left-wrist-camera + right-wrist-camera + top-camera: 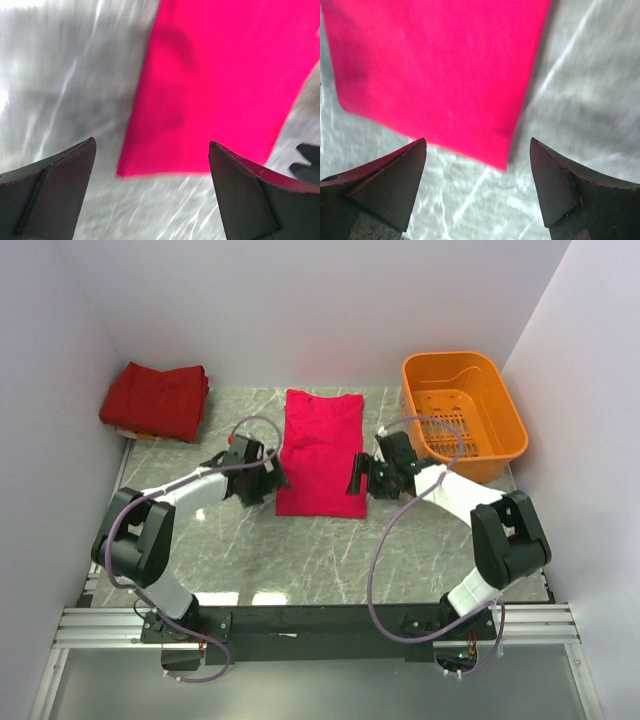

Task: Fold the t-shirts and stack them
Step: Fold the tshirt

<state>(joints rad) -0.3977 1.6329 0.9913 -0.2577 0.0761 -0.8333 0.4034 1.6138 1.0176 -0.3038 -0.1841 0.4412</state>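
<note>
– Left gripper, closest to the lens: black fingers spread wide, nothing between them. Right gripper the same, jaws apart and holding nothing.

– And the room around them?

– Grey marble table, walled on three sides; a broad strip of marble shows between the arm bases and the cloth. Orange basket in the far right corner.

– The shirts?

– Crimson t-shirt lies mid-table, folded into a long rectangle, a claw beside each long edge near its front corners. Darker red t-shirts are piled in the far left corner, well apart.
</note>
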